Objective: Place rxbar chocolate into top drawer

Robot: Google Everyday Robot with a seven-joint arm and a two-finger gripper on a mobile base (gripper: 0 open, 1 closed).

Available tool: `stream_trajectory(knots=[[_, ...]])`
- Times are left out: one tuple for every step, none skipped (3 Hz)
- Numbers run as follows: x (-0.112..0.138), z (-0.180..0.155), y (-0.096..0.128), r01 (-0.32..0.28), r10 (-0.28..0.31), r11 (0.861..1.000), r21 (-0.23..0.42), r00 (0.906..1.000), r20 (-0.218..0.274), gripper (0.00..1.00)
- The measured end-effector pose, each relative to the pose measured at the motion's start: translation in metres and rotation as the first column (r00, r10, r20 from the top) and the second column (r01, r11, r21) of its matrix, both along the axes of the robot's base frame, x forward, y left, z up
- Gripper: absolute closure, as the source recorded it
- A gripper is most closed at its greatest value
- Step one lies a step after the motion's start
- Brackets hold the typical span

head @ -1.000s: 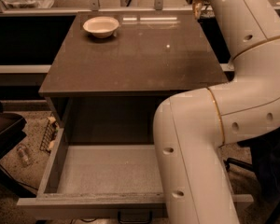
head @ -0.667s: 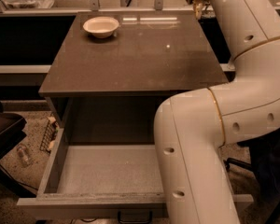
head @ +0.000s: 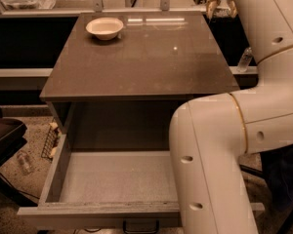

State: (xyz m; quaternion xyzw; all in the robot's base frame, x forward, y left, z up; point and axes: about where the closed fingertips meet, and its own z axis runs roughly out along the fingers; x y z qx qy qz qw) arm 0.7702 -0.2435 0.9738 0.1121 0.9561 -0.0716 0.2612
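The top drawer is pulled out wide below the brown tabletop. Its flat grey bottom is bare, and its dark handle shows at the lower edge. My gripper is at the top right, above the far right corner of the tabletop, at the end of the big white arm that covers the drawer's right side. The rxbar chocolate is not in view on the tabletop or in the drawer.
A white round bowl sits at the far left of the brown tabletop. A clear plastic bottle stands right of the table. A dark bin and litter lie on the floor to the left. A counter with posts runs behind.
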Motion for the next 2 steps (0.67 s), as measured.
stream_trajectory(knots=[[-0.017,0.011,-0.012,-0.018,0.018,0.999,0.029,0.9998,-0.007,1.00],[-0.038,0.022,-0.024,-0.022,0.023,0.998,0.057,0.9995,-0.022,1.00]])
